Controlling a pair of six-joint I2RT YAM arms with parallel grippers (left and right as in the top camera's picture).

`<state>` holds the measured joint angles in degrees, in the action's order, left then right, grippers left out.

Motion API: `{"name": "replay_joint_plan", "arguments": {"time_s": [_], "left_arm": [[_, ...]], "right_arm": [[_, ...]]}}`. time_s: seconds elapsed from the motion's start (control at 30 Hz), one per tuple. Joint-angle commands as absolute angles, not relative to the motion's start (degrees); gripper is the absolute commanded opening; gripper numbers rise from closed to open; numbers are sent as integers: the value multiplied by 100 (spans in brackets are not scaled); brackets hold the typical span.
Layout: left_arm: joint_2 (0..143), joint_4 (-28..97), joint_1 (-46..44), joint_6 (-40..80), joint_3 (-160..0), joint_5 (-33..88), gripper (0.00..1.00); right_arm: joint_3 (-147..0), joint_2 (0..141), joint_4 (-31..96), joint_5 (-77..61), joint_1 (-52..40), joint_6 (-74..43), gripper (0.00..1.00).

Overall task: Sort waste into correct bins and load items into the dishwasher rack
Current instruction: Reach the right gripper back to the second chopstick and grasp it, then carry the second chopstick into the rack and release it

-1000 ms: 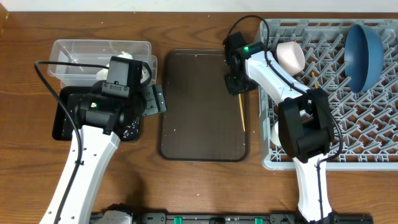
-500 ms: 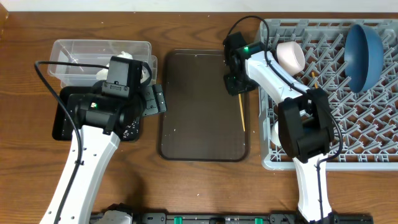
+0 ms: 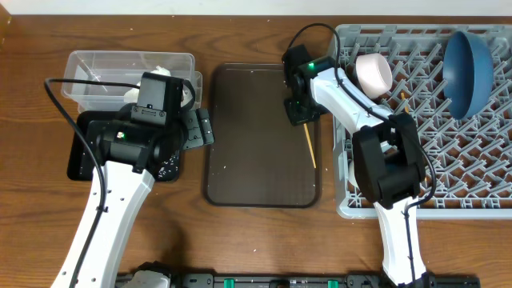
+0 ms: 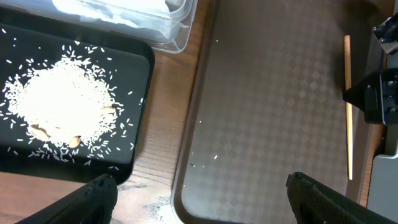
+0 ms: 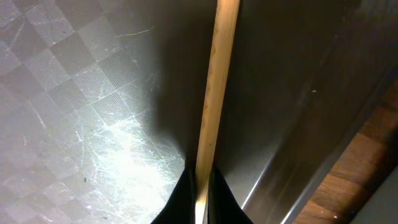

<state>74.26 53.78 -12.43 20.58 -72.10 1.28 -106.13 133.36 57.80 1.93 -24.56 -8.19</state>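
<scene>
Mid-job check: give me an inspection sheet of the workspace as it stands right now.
Surface: wooden table, brown tray in the middle.
Job's things: chopstick on the brown tray; rice scraps in the black tray; tissue in the clear tub; dark blue bowl and white cup in the dish rack.
Clutter: a few stray grains on the brown tray.
Grippers: left gripper open above the brown tray's left edge; right gripper shut on the chopstick.
Cables: black cables looping off both arms.
Surroundings: nothing seen.
</scene>
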Motion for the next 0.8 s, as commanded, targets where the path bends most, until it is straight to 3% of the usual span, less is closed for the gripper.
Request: {"name": "replay_joint_plan", "arguments": {"time_s": [0.0, 0.37, 0.77], "left_arm": [[7459, 5395, -1219, 2001, -7297, 80, 90], [7459, 5395, -1219, 2001, -7297, 80, 90], [7459, 5395, -1219, 2001, -7297, 80, 90]], "right_arm": [[-10595, 13587, 5787, 143, -2515, -764, 1], [-11089, 13312, 6412, 141, -2515, -810, 1], [-11745, 11837, 6862, 165, -2392, -652, 1]]}}
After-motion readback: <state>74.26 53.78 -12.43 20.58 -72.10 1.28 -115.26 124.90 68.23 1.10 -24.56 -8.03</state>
